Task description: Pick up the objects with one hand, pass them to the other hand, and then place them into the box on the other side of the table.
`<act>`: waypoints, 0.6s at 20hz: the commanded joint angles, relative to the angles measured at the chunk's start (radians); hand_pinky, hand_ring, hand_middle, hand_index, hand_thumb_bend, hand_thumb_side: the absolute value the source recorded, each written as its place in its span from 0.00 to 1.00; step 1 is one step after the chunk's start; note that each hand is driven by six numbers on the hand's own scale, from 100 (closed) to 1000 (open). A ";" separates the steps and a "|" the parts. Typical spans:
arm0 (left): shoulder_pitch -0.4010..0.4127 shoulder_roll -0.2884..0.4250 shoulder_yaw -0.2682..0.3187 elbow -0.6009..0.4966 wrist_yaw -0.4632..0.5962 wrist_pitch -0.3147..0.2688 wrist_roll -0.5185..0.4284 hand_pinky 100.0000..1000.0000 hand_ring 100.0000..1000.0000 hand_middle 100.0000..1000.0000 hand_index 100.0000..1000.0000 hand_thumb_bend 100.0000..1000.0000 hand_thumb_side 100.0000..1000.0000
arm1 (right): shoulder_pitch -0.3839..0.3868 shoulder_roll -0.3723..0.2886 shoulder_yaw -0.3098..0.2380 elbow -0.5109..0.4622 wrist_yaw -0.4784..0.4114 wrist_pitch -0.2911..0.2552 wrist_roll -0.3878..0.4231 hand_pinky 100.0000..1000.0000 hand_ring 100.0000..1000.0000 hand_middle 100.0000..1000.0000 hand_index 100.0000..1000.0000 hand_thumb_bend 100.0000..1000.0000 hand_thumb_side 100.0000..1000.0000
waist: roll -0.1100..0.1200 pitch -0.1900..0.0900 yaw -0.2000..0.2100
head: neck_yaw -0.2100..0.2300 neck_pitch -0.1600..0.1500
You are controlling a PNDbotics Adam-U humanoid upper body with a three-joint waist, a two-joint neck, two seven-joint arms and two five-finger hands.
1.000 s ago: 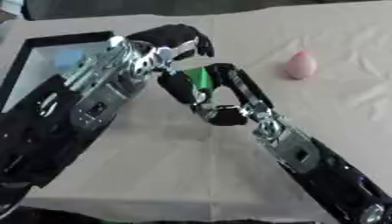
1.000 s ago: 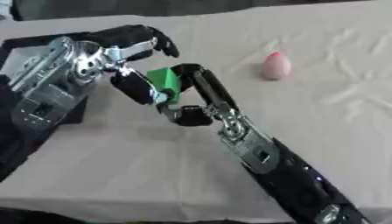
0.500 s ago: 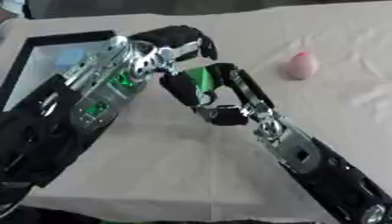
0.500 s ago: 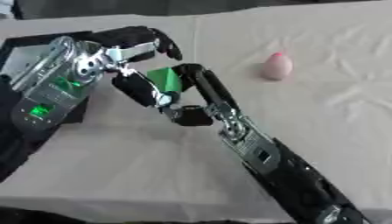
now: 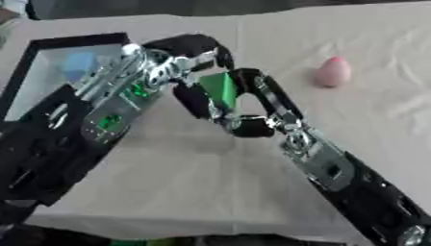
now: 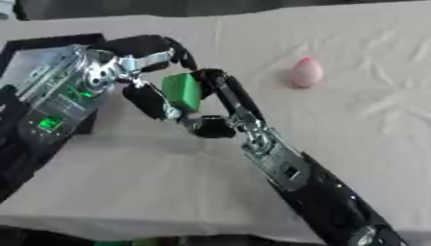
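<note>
The right hand (image 6: 195,108) reaches up from the lower right toward the middle of the surface and pinches a green block (image 6: 182,91) between its long fingers (image 6: 231,96) on one side and its thumb on the other, the fingers curled round the block's right edge. The block is held clear of the cloth, upright, with its broad green face turned toward the camera. The left hand (image 5: 195,48) comes in from the left and hangs just above and beside the block; its dark fingers are curled downward over the block's upper corner, very near it, but whether they touch it cannot be told. Behind the left arm, at the left edge of the surface, stands a black-walled box (image 5: 80,40) with a pale floor, and a light blue thing (image 5: 78,65) lies inside it near the far corner. Well apart from both hands, on the right far side, a pink egg-shaped thing (image 5: 333,72) rests on the cloth. The surface (image 5: 168,182) is covered by a beige cloth with soft creases, most of them around the pink thing and along the far edge.
</note>
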 commanded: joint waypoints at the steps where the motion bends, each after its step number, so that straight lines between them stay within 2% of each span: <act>1: -0.012 0.011 0.014 0.002 -0.013 0.086 -0.082 0.86 0.88 0.77 0.83 0.31 0.08 | -0.013 -0.006 -0.002 -0.027 0.009 -0.009 -0.001 0.57 0.56 0.50 0.53 0.00 0.00 | -0.002 -0.013 -0.001 | 0.005 -0.001; 12: -0.010 0.001 0.016 0.010 0.012 0.113 -0.020 0.84 0.85 0.71 0.77 0.20 0.11 | -0.013 -0.003 0.002 -0.025 0.016 -0.018 0.005 0.57 0.56 0.50 0.53 0.00 0.00 | -0.002 -0.011 -0.001 | 0.006 -0.001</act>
